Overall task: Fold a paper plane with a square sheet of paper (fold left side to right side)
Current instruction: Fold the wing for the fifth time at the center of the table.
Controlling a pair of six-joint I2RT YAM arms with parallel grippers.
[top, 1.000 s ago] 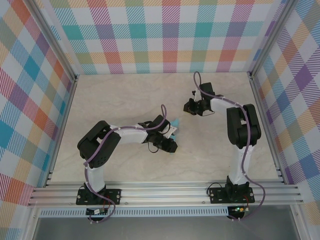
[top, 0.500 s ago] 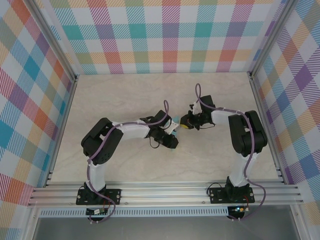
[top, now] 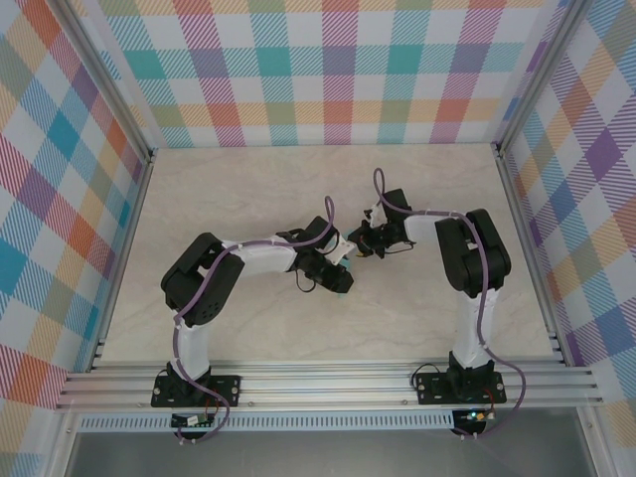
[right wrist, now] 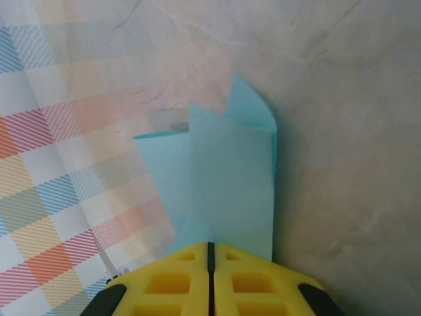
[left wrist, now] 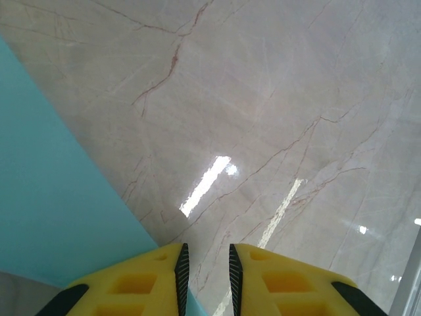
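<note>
- Your left gripper point(left wrist: 205, 249): jaws a slit apart, holding nothing, low over the edge of the thin turquoise paper sheet point(left wrist: 52, 197) on the pale marble table point(left wrist: 283, 99).
- The sheet sits mid-table, part-folded in layers.
- Your right gripper point(right wrist: 210, 247): jaws closed on the sheet's edge.
- Judgement: the left-to-right fold is in hand. Next, carry the flap across, align the edges and crease.

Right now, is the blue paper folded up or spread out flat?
Folded. The right wrist view shows the turquoise paper in overlapping layers with a bent corner, pinched in the shut right gripper.
</note>
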